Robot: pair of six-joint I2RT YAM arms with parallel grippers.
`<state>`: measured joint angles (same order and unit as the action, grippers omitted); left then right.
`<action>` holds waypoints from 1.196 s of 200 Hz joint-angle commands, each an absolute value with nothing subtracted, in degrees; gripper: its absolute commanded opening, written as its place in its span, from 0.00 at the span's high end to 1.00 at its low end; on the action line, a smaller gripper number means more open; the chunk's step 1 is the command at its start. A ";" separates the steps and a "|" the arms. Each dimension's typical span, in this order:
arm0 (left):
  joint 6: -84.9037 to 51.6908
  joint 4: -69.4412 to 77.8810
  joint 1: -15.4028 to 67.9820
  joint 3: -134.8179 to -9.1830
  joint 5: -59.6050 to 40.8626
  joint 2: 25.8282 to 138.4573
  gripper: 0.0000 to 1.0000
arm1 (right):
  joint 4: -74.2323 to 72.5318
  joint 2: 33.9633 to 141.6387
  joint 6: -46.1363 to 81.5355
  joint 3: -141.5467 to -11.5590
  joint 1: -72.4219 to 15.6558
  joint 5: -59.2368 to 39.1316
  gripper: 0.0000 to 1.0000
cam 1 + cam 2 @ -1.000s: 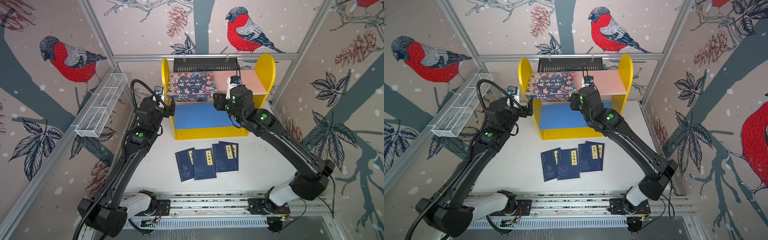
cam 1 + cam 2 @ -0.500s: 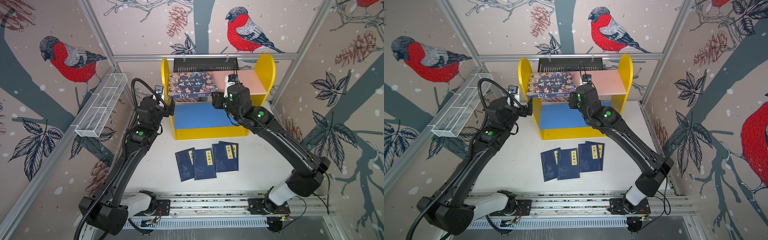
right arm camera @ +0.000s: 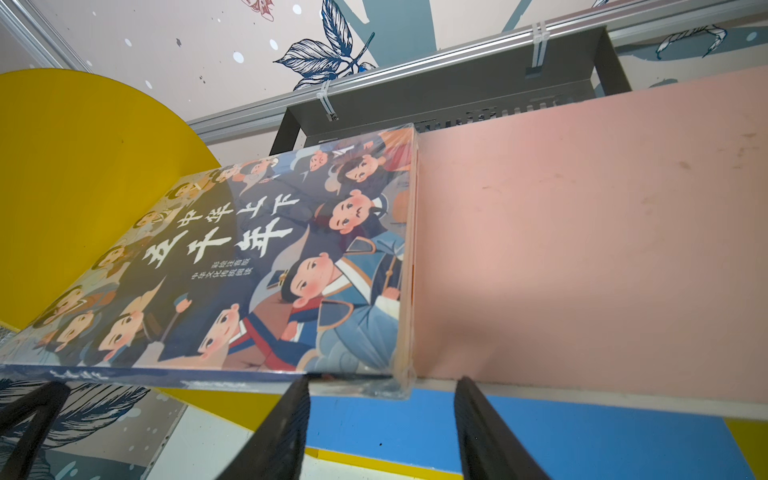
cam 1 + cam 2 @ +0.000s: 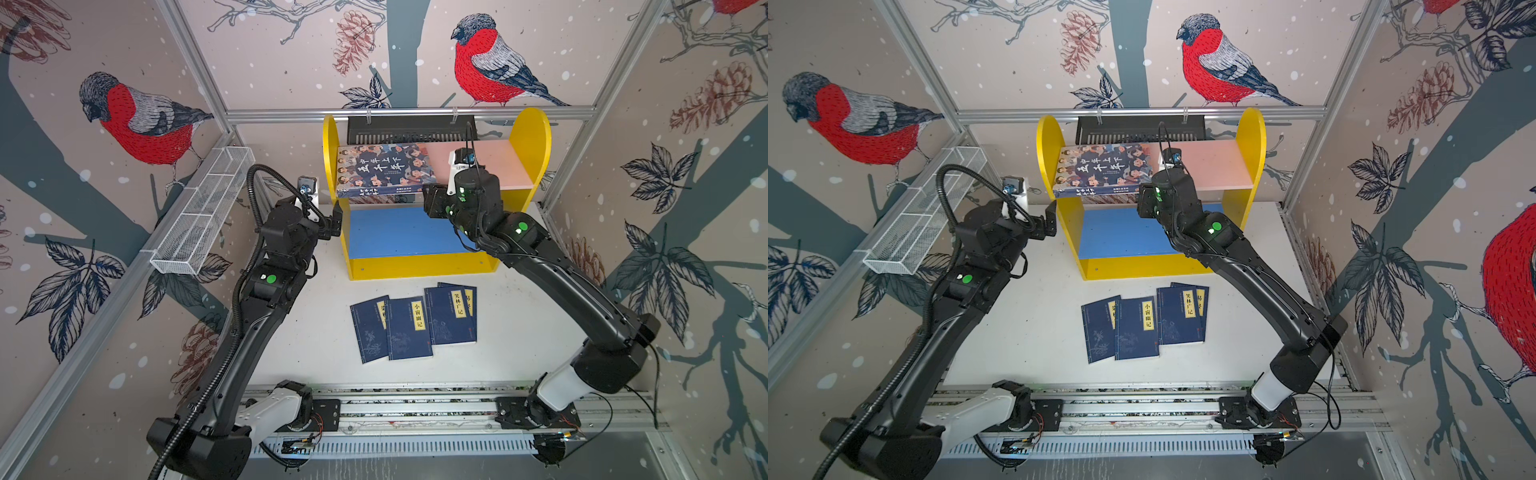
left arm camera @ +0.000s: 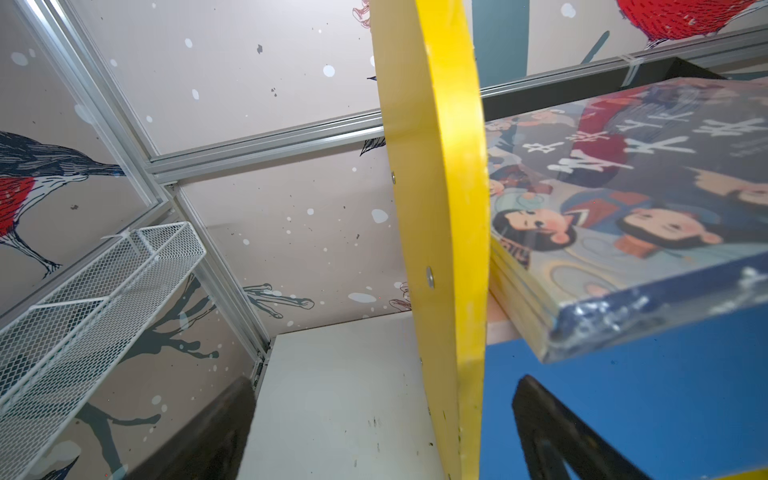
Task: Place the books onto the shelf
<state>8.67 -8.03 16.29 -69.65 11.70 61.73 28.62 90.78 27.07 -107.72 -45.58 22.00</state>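
Though on the shelf (image 4: 532,137), big book (image 4: 384,168) overhangs!
Left claw (image 5: 386,382), right claw (image 3: 382,382) released; right's at its edge, one bump could topple it.

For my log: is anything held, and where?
Nothing is held: the left gripper stands open astride the shelf panel, the right gripper open before the book.

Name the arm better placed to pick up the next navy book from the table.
Right, probably. The right end effector hangs open and empty before the shelf; the left end effector straddles its yellow side panel; the navy books lie nearer the right one.
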 commanded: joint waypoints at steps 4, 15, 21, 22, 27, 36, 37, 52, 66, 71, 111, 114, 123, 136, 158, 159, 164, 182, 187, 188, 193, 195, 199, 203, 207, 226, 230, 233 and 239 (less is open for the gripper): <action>9.74 -6.37 16.22 -69.34 8.29 61.25 0.03 | 28.11 89.08 27.42 -106.30 -45.66 21.22 0.42; 9.84 -5.69 16.21 -69.65 6.85 61.80 0.03 | 27.43 87.91 27.81 -105.00 -45.77 21.05 0.42; 9.93 -5.39 16.26 -69.93 5.93 62.11 0.03 | 27.02 87.15 27.99 -104.12 -45.72 20.94 0.42; 9.93 -5.38 16.26 -69.99 5.82 62.21 0.03 | 26.96 87.03 28.01 -103.96 -45.71 20.97 0.42; 9.85 -5.28 16.25 -70.37 5.10 62.49 0.03 | 26.57 86.45 28.18 -103.30 -45.76 20.88 0.42; 9.80 -5.28 16.25 -71.08 4.49 63.38 0.03 | 26.08 85.39 28.45 -102.07 -45.70 20.97 0.41; 9.73 -5.23 16.26 -71.14 4.44 63.46 0.03 | 26.05 85.28 28.51 -101.97 -45.70 20.94 0.41; 9.32 -4.93 16.23 -72.19 4.23 64.47 0.03 | 25.64 83.80 28.74 -100.66 -45.65 21.18 0.41; 9.31 -4.59 16.25 -72.66 3.00 64.76 0.03 | 25.69 83.09 28.91 -100.09 -45.66 21.24 0.41; 9.32 -4.57 16.25 -72.81 2.60 64.84 0.03 | 25.66 82.91 28.92 -99.99 -45.64 21.22 0.41; 8.96 -4.48 16.23 -74.03 3.01 65.06 0.03 | 25.60 82.53 28.96 -99.69 -45.57 21.33 0.41; 8.96 -4.53 16.20 -74.11 3.05 65.05 0.03 | 25.58 82.45 29.00 -99.71 -45.55 21.35 0.41; 9.09 -4.74 16.26 -74.44 2.88 65.06 0.03 | 25.45 82.60 29.00 -99.70 -45.56 21.19 0.41; 9.14 -4.68 16.26 -74.59 2.80 65.03 0.03 | 25.41 82.68 29.05 -99.68 -45.48 21.07 0.41; 9.48 -3.97 16.21 -74.53 4.20 65.48 0.03 | 25.23 82.97 29.09 -99.69 -45.43 20.98 0.41; 9.49 -3.88 16.24 -74.49 4.30 65.52 0.03 | 25.23 82.97 29.09 -99.68 -45.39 20.99 0.41; 9.49 -3.39 16.25 -74.37 4.97 65.59 0.03 | 25.18 83.01 29.09 -99.67 -45.39 20.92 0.40; 10.72 -2.28 16.04 -74.15 5.49 66.09 0.03 | 25.22 83.19 29.03 -99.84 -45.10 20.71 0.40; 11.09 -2.28 16.08 -74.24 5.56 66.18 0.03 | 25.30 83.21 29.00 -99.84 -44.97 20.63 0.40; 11.12 -2.20 16.08 -74.21 5.64 66.18 0.03 | 25.31 83.18 29.05 -99.84 -44.90 20.64 0.40; 11.25 -2.08 16.08 -74.16 5.87 66.43 0.03 | 25.41 83.25 29.01 -99.92 -44.68 20.61 0.40; 11.31 -2.06 16.02 -74.11 6.04 66.44 0.03 | 25.45 83.30 29.00 -99.95 -44.55 20.58 0.40; 11.34 -1.99 16.08 -74.17 6.22 66.53 0.03 | 25.58 83.32 29.00 -100.04 -44.40 20.49 0.40; 11.40 -1.90 15.99 -74.24 6.29 66.54 0.03 | 25.70 83.32 29.02 -100.11 -44.22 20.35 0.40; 11.49 -1.77 16.00 -74.20 6.30 66.58 0.03 | 25.67 83.32 29.00 -100.11 -44.06 20.22 0.40; 11.34 -1.51 15.97 -74.24 7.33 66.54 0.03 | 25.65 83.23 29.21 -100.28 -43.42 19.52 0.40; 11.26 -1.78 15.93 -74.27 7.26 66.61 0.03 | 25.66 83.15 29.18 -100.28 -43.23 19.23 0.40; 11.13 -2.10 15.95 -74.40 6.99 66.48 0.03 | 25.54 83.15 29.25 -100.36 -43.24 19.03 0.40; 10.81 -2.72 15.99 -74.40 6.50 66.27 0.03 | 25.34 83.01 29.34 -100.44 -43.03 18.67 0.39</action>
<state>10.48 -5.23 16.12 -74.04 5.52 66.54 26.61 83.20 28.62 -99.81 -43.46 20.43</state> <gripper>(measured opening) 0.968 0.603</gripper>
